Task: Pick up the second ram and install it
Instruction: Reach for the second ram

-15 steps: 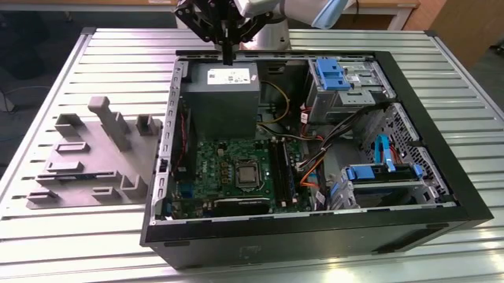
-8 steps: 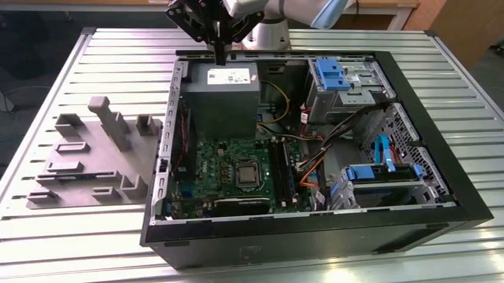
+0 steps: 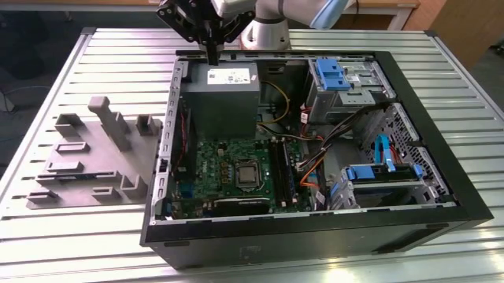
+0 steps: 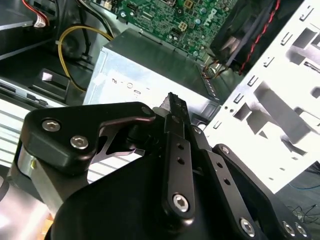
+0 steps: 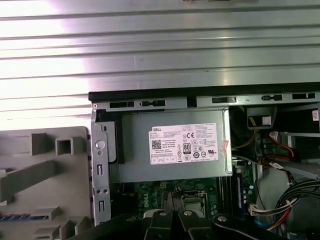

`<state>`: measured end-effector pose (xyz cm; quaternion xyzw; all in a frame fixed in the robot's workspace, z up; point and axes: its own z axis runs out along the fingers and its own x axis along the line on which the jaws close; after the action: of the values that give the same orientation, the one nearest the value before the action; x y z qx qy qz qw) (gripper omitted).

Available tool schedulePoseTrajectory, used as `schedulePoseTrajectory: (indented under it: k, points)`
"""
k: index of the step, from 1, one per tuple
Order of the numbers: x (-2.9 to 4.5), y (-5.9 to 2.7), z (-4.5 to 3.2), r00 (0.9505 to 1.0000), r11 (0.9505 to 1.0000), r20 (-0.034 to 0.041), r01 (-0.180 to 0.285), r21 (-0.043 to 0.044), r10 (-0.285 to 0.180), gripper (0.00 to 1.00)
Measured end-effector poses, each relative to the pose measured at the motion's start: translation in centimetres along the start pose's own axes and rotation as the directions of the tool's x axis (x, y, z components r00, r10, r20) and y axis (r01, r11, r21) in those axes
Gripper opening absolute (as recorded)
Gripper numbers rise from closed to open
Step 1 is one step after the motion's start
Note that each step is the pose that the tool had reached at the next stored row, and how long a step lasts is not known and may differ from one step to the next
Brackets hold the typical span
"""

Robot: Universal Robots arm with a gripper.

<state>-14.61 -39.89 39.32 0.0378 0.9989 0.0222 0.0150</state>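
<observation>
Black tool point(image 3: 212, 61) closed, above white-labelled grey power supply point(image 3: 223, 103); second ram point(image 3: 67, 175) lying in grey fixture point(image 3: 82, 196).

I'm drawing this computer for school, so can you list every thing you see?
table: one, silver slats, under everything.
computer case: one, black, open, on the table.
power supply: one, grey with a white label, at the far end of the case.
motherboard: one, green, on the case floor.
drive brackets: two groups, blue, on the exterior view's right in the case.
cables: several, red, orange, yellow and black, mid-case.
fixture: one, grey plastic, on the table at the exterior view's left of the case.
second ram: one, dark blue-green, lying in the fixture.
arm: one, silver and pale blue, far edge.
gripper: one, black, shut, above the power supply.
</observation>
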Motion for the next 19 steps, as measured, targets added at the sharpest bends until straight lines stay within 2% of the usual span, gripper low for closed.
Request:
schedulePoseTrajectory:
  k: [8,19]
  points:
    - [1.11,-0.08,-0.03,1.0000,1.0000,0.0019,0.000,-0.0002,0.000,0.11]
    - [3.40,-0.26,-0.07,1.0000,1.0000,0.0085,0.000,-0.0007,0.000,0.11]
